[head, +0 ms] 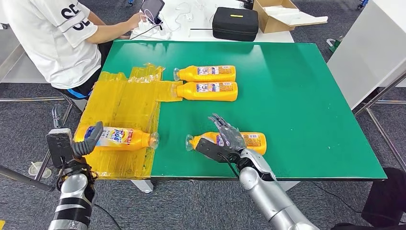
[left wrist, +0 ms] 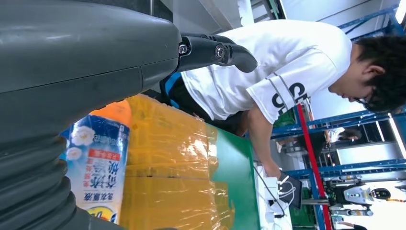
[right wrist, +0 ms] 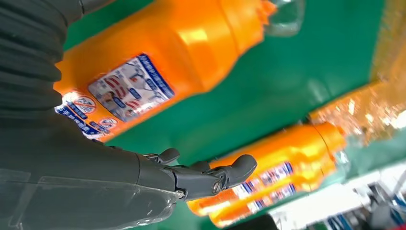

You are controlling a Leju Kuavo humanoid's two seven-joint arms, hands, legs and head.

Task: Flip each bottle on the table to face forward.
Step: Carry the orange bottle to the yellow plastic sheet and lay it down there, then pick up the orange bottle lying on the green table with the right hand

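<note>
item 1, lower left of the head view: left robot hand [head: 88,141], fingers open above the base end of a yellow plastic bottle with a blue-and-white front label [head: 115,138]. this bottle lies on its side on a crinkled sheet of yellow transparent film [head: 122,103], its clear cap toward the right of the frame, and its front label faces up, so it looks already turned.

item 2, upper middle of the head view: two yellow plastic bottles with small printed back labels [head: 207,82], lying side by side and touching, long axes across the frame, caps toward the left at the film's edge. both show the back label and are well apart from either robot hand.

item 3, lower middle of the head view: a fourth yellow plastic bottle, back label up [head: 249,141], lying on the green counter [head: 311,96] with its long axis across the frame and its cap to the left. the right robot hand [head: 225,139] lies over its middle from the near side, fingers spread and stretched forward; whether they touch the bottle cannot be told.

judgement: the right robot hand is much the nearer to this bottle, and the roll needed is about that left-to-right axis.

item 4, upper left: a seated person in a white shirt [head: 52,38].
</note>
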